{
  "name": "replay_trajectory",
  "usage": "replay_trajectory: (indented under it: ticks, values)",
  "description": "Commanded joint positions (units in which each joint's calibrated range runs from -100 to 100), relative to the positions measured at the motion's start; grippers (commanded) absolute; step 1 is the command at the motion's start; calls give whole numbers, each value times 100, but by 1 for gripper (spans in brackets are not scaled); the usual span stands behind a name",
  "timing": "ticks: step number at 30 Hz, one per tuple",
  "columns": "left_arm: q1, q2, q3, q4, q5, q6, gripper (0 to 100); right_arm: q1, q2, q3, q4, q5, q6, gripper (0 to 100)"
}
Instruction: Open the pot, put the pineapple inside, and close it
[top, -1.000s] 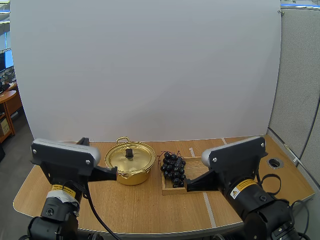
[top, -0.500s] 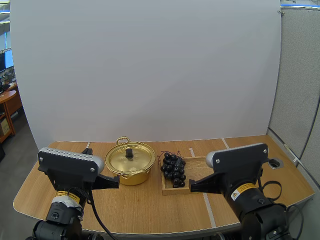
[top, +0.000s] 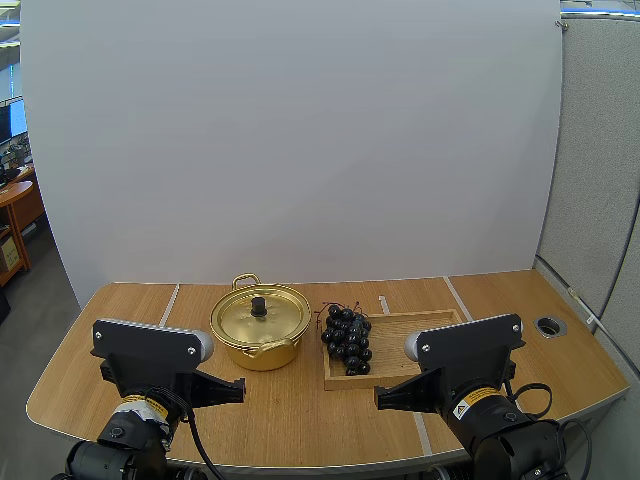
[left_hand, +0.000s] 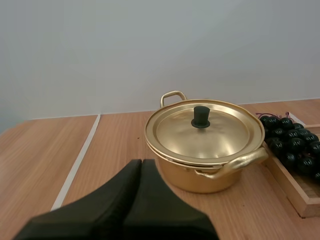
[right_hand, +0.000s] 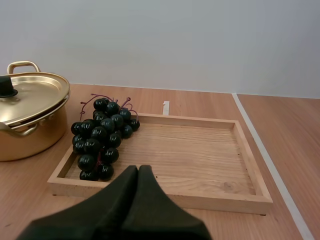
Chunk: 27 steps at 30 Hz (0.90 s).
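A gold pot (top: 260, 328) stands at the table's middle left, its lid (top: 258, 315) with a black knob resting on it. To its right a bunch of dark grapes (top: 346, 336) lies on the left side of a wooden tray (top: 405, 335). My left gripper (top: 240, 386) is shut on nothing, short of the pot on the near side. My right gripper (top: 378, 396), also shut and holding nothing, sits in front of the tray. The left wrist view has the shut left gripper (left_hand: 141, 162) pointing at the pot (left_hand: 205, 150). The right gripper (right_hand: 138, 169) faces the grapes (right_hand: 100, 137) and tray (right_hand: 195, 150).
White tape lines (top: 412, 405) run across the wooden table. A round grommet hole (top: 549, 325) sits at the far right. Bare table lies left of the pot and right of the tray.
Both arms have drawn back toward the table's near edge, away from the pot and the tray. The pot, lid and grapes have not moved.
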Motion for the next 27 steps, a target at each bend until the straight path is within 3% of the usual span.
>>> replay_trajectory:
  ticks: [1, 27]
  values:
    - [8, -28, 7, -125, -5, -72, 0, -26, -35, 22, 19, 2, -52, 0]
    - [8, -28, 7, -109, -161, -71, 0, -26, -35, 22, 19, 2, -52, 0]
